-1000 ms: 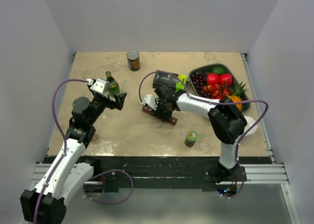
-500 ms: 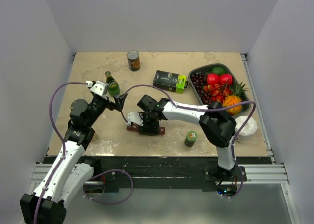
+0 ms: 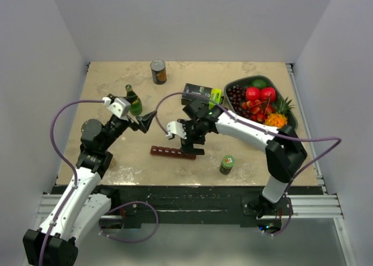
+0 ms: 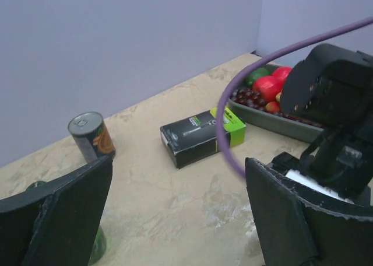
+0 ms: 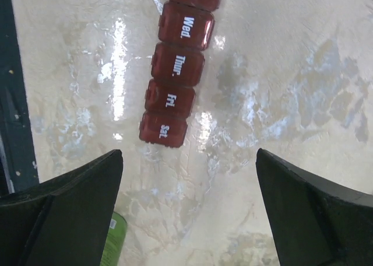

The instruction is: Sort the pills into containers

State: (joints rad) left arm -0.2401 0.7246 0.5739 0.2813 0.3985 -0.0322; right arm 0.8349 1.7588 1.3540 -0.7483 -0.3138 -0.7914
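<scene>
The containers (image 3: pixel 172 153) are one maroon strip of small lidded compartments lying flat on the table, left of centre. In the right wrist view the containers (image 5: pixel 178 73) show closed lids marked with weekdays. My right gripper (image 3: pixel 194 144) hovers just above the strip's right end. There my right gripper (image 5: pixel 189 219) is open, with bare table between its fingers. My left gripper (image 3: pixel 147 121) is held up left of the strip, beside a green glass bottle (image 3: pixel 133 100). My left gripper (image 4: pixel 180 219) is open and empty. No pills are in view.
A small green bottle (image 3: pixel 227 164) stands near the front edge, right of the strip. A black-and-lime box (image 3: pixel 201 94), a dark tray of fruit (image 3: pixel 289 125) and a can (image 3: pixel 158 71) sit toward the back. A purple cable (image 4: pixel 224 126) crosses the left wrist view.
My right gripper carried the strip forward and left, then opened and let it go on the table. It now stands above the strip's right end. The left arm has barely moved.
</scene>
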